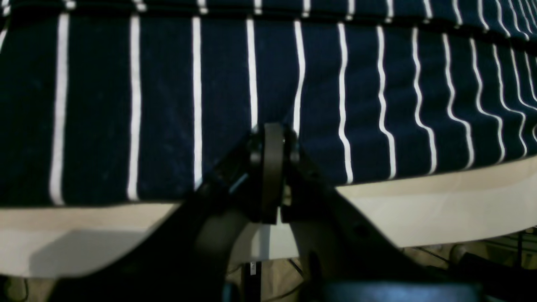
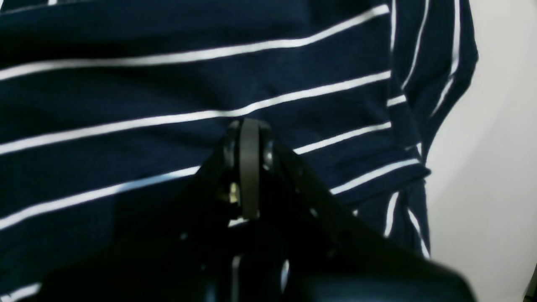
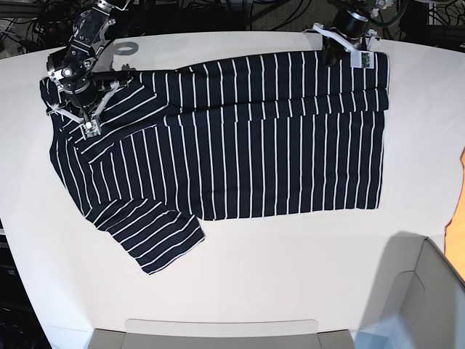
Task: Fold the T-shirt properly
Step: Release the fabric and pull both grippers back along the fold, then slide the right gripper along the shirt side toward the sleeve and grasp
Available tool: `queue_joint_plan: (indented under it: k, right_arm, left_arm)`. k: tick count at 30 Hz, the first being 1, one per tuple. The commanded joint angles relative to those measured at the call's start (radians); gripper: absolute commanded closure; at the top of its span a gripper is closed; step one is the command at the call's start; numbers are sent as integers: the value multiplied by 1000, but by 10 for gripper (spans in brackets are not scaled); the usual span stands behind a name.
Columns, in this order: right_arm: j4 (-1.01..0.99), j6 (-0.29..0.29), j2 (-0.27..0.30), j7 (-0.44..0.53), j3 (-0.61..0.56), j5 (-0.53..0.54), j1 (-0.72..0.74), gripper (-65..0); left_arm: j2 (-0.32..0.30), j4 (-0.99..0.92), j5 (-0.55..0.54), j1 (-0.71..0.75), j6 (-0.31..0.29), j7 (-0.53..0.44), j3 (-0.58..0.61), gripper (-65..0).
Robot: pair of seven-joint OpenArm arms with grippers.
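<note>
- The T-shirt [image 3: 240, 138] lies spread on the white table [image 3: 254, 269], collar end toward the right arm's side, hem toward the left arm's; one sleeve [image 3: 156, 233] juts toward the near edge
- It looks light, limp and thin; it will likely sag and wrinkle when lifted, so pinch seams or edges, both layers together
- Left gripper [image 1: 272, 167] is clenched above the hem edge; right gripper [image 2: 248, 167] is clenched over the shoulder area; whether either pinches cloth I cannot tell

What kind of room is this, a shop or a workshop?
Probably a robotics lab. Two robot arms work over a white table with a striped T-shirt spread on it, and tangled cables run behind the table.
</note>
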Motion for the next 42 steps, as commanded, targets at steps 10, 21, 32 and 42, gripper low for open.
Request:
queue_joint_plan:
  k: [10,21,32,42]
  right_arm:
    - [145,11,-39,-111,78,70,-14,0]
    - [243,11,-77,-113,84,69,69,0]
    - [156,11,-70,-114,84,-43,349,0]
    - [-481,-31,124,-88,76,-186,666,0]
  left_arm:
    - [-36,217,11,31,70,239,-9,0]
    - [-33,301,5,26,65,354,-166,0]
    - [-32,301,5,-189,62,495,-181,0]
    - [27,296,5,-314,68,600,-189,0]
